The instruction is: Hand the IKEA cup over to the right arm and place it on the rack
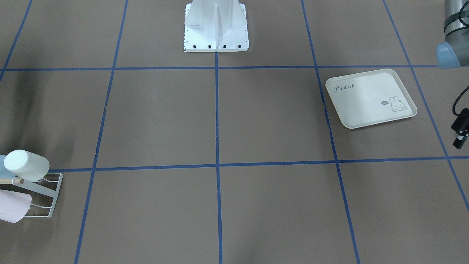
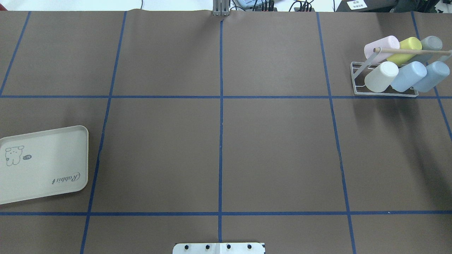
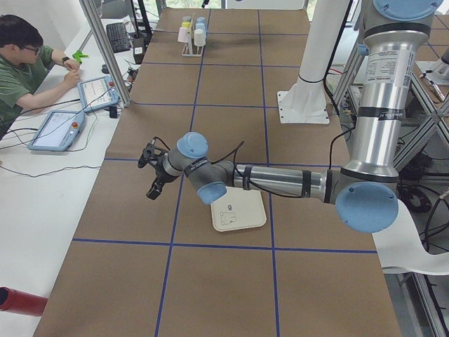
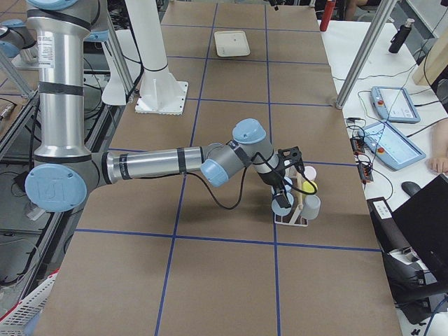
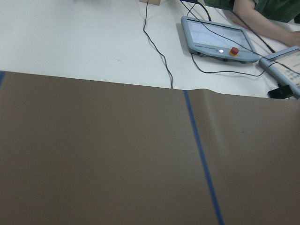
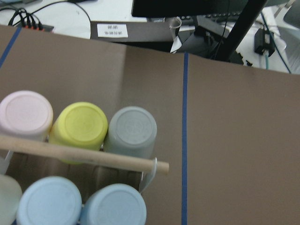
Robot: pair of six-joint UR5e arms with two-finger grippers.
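Observation:
The white wire rack with its wooden dowel stands at the table's far right corner. Several IKEA cups sit tilted on its prongs: pink, yellow, grey, cream and two blue. The right arm reaches to the rack, its gripper hanging just above the cups; it is open. The left gripper hovers over bare table beyond the tray, with no cup visible at it, open. Neither wrist view shows fingers.
A cream rabbit-printed tray lies on the robot's left side with nothing on it. The white robot base is at mid-table. A person sits at the side desk with teach pendants.

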